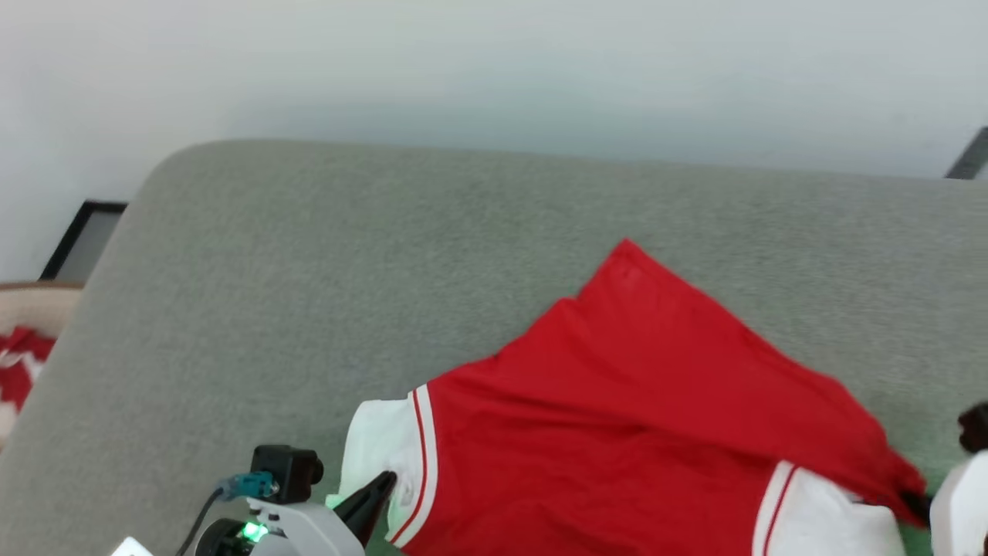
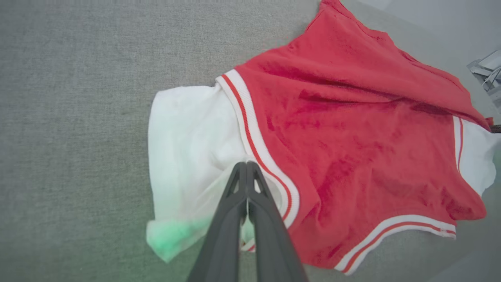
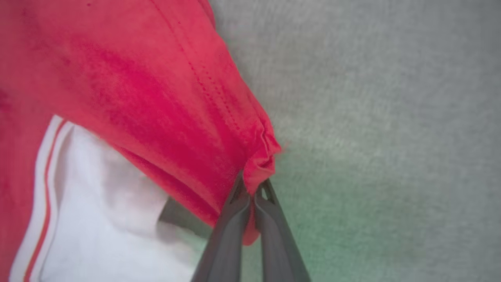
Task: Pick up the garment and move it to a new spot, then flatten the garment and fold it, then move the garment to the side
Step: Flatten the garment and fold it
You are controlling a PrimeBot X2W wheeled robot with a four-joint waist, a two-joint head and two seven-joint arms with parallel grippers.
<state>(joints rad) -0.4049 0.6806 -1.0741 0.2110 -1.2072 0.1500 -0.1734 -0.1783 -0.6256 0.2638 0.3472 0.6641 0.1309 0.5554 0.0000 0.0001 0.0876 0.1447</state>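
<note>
The garment [image 1: 617, 401], a red shirt with white sleeves and red-white trim, lies spread on a grey-green cushioned surface [image 1: 309, 270], plain side up. My left gripper [image 1: 388, 480] is at the lower left, its jaws shut on the white sleeve [image 2: 188, 149] beside the striped trim. In the left wrist view the left gripper [image 2: 247, 163] shows a crease of sleeve cloth running into its tips. At the lower right, my right gripper [image 1: 917, 498] is shut on a bunched red hem corner. The right wrist view shows the right gripper [image 3: 252, 184] pinching that corner of the garment [image 3: 137, 98], lifted slightly off the surface.
The cushion's rounded far edge meets a pale wall [image 1: 494, 69]. A dark-framed panel [image 1: 81, 239] leans at the far left, above a red and white cloth [image 1: 19, 363]. A metal object [image 2: 487, 74] sits beyond the cushion's edge. Bare cushion stretches left of and behind the shirt.
</note>
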